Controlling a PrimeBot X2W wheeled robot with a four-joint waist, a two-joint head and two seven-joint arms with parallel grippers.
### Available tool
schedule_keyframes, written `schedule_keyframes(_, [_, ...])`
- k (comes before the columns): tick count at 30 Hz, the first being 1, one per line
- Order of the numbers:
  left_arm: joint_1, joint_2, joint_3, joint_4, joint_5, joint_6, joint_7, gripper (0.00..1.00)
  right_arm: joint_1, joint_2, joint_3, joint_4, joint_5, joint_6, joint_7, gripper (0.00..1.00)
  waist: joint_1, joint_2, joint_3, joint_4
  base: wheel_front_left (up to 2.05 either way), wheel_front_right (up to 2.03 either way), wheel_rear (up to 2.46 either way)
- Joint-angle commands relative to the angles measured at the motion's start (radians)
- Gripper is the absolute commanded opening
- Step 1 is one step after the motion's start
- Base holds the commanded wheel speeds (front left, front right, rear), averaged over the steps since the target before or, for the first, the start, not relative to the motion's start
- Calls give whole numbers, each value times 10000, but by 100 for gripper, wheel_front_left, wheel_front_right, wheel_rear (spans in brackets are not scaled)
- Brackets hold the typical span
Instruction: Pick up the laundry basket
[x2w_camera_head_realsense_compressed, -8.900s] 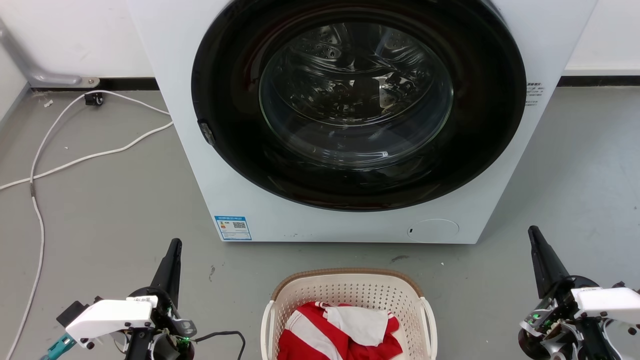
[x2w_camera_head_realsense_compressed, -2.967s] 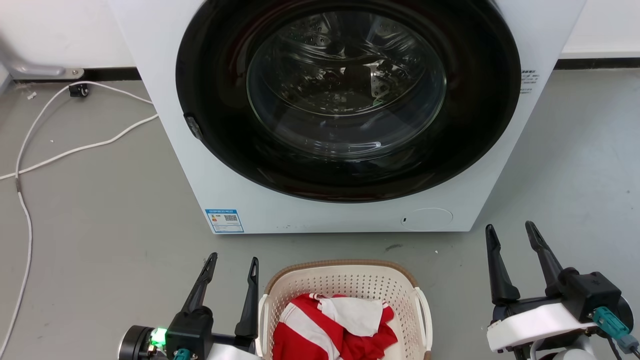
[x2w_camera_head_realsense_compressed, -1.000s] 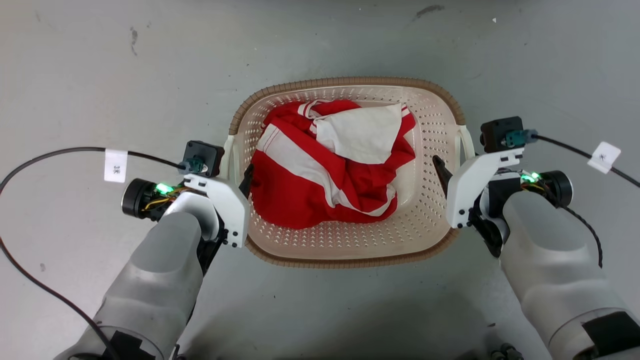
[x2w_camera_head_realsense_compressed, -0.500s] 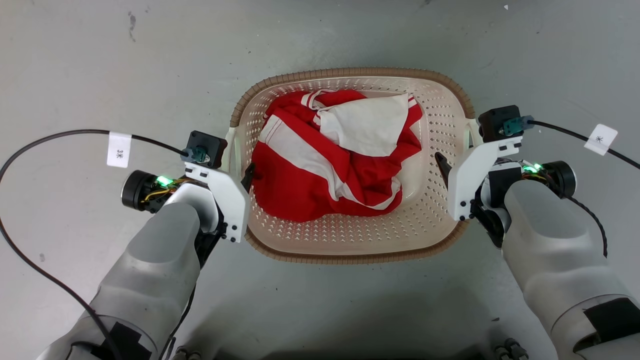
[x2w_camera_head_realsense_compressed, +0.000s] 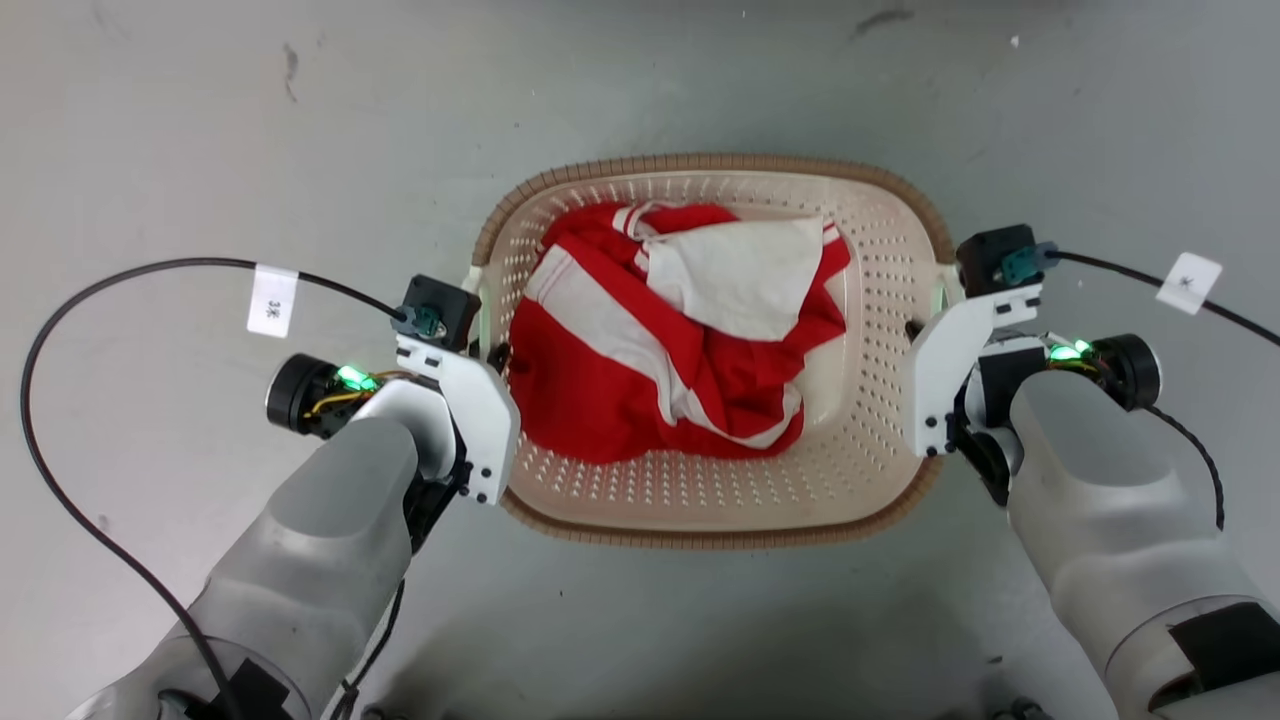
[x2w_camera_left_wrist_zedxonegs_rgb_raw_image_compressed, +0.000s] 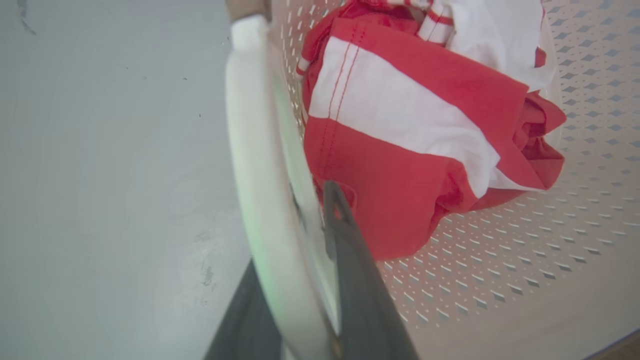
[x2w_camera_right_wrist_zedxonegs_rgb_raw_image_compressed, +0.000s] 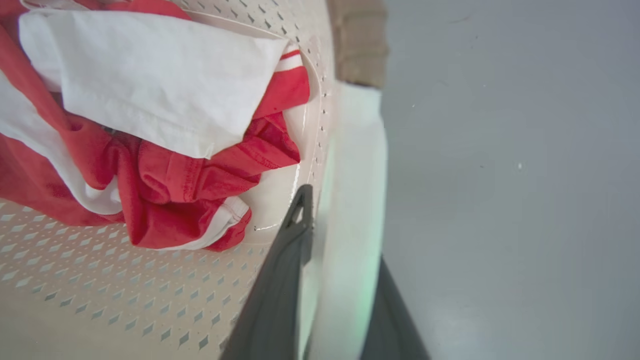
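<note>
Laundry basket (x2w_camera_head_realsense_compressed: 870, 440) lies crosswise between my 2 arms: left hand (x2w_camera_head_realsense_compressed: 492, 352) clamps its left handle (x2w_camera_left_wrist_zedxonegs_rgb_raw_image_compressed: 250, 150), right hand (x2w_camera_head_realsense_compressed: 915, 328) its right handle (x2w_camera_right_wrist_zedxonegs_rgb_raw_image_compressed: 355, 175); I'd lift straight, evenly.

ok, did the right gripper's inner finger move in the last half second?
Yes. The right gripper has closed: its inner finger has slid outward across the basket wall to the right handle.

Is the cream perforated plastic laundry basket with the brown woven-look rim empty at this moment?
No, a crumpled red-and-white striped garment lies inside the cream perforated plastic laundry basket.
</note>
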Motion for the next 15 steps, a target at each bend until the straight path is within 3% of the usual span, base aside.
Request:
schedule_keyframes(1, [118,11,-167,-98,-22,-38,47,0,23,51,101,-33,-182,28,59,0,-1,0,-295,6,0,0,0])
schedule_keyframes(8, [400,425,-1438,-664,-1004,-40,929,0,440,45,439,6,-171,28,1312,0,-1,0,-1961,-4,0,0,0])
schedule_keyframes(15, [825,1060,-2685,-1631,-2516,-54,2394,0,1193,45,1635,-396,941,30,3236,0,-1,0,-4136,-198,0,0,0])
